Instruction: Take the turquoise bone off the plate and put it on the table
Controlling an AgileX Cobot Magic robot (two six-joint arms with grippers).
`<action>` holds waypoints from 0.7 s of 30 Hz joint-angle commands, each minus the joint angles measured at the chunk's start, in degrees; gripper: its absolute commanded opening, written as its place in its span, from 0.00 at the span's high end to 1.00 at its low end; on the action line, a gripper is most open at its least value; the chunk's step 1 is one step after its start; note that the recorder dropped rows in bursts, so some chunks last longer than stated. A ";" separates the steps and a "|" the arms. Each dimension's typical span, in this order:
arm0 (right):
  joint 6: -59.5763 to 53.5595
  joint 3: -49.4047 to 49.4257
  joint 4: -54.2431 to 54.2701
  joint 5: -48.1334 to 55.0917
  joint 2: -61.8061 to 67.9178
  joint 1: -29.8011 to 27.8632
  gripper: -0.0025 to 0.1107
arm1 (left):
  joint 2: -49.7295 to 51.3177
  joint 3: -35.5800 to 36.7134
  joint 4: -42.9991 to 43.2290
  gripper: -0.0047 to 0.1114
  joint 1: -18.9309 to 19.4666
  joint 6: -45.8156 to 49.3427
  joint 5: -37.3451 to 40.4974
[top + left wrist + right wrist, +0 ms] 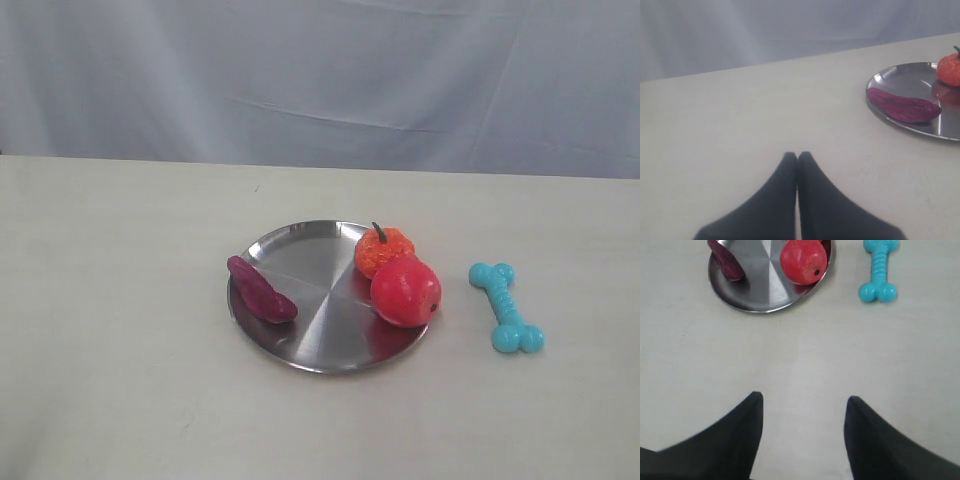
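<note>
The turquoise bone [506, 306] lies flat on the cream table [120, 300], a short way right of the silver plate [310, 300] and clear of its rim. The right wrist view shows the bone [879, 270] beside the plate [760, 295], well ahead of my right gripper [805, 400], which is open over bare table with nothing between its fingers. My left gripper [797, 155] is shut and empty above the table, well away from the plate [912, 82]. Neither gripper shows in the exterior view.
On the plate lie a purple sweet potato [260, 291], an orange pumpkin toy [383, 250] and a red apple [405, 290]. A pale cloth backdrop [320, 80] hangs behind the table's far edge.
</note>
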 commanded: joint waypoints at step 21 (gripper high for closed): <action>-12.35 7.92 11.96 -23.83 -7.72 -0.58 0.98 | -0.07 0.19 0.05 0.96 -0.13 0.02 -0.04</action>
